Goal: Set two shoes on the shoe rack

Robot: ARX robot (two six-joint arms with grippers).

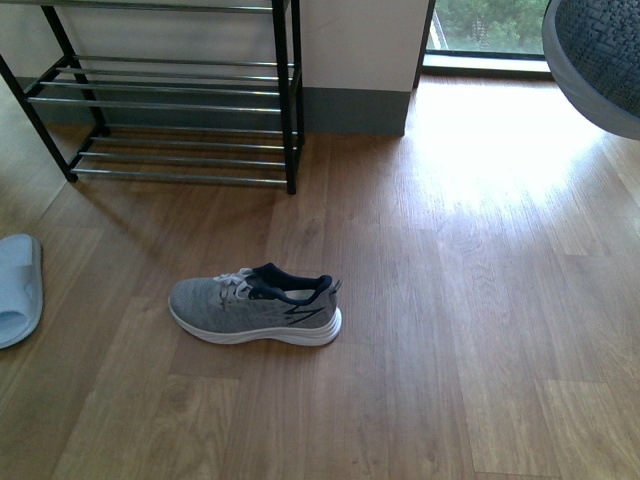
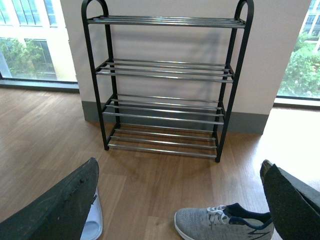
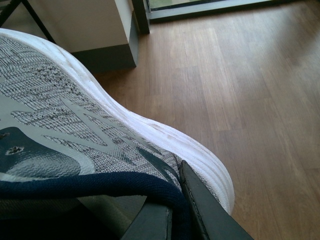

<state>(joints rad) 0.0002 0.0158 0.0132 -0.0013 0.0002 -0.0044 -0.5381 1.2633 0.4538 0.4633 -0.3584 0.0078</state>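
One grey sneaker (image 1: 255, 308) lies on its sole on the wood floor, toe pointing left; it also shows as the sneaker (image 2: 220, 225) in the left wrist view. My left gripper (image 2: 180, 200) is held back from it, open and holding nothing. The second grey sneaker (image 3: 75, 110) hangs from my right gripper (image 3: 176, 195), which is shut on its navy collar; the sole of this held sneaker (image 1: 600, 60) shows at the top right. The shoe rack (image 1: 180, 100) stands against the wall at the back left, and the rack (image 2: 165, 75) has bare rods. A pale blue slipper (image 1: 18, 290) lies at the left edge.
A white wall corner with grey skirting (image 1: 355, 108) stands just right of the rack. A floor-level window (image 1: 490, 40) is at the back right, with sunlit wood floor (image 1: 500, 300) stretching open to the right of the lying sneaker.
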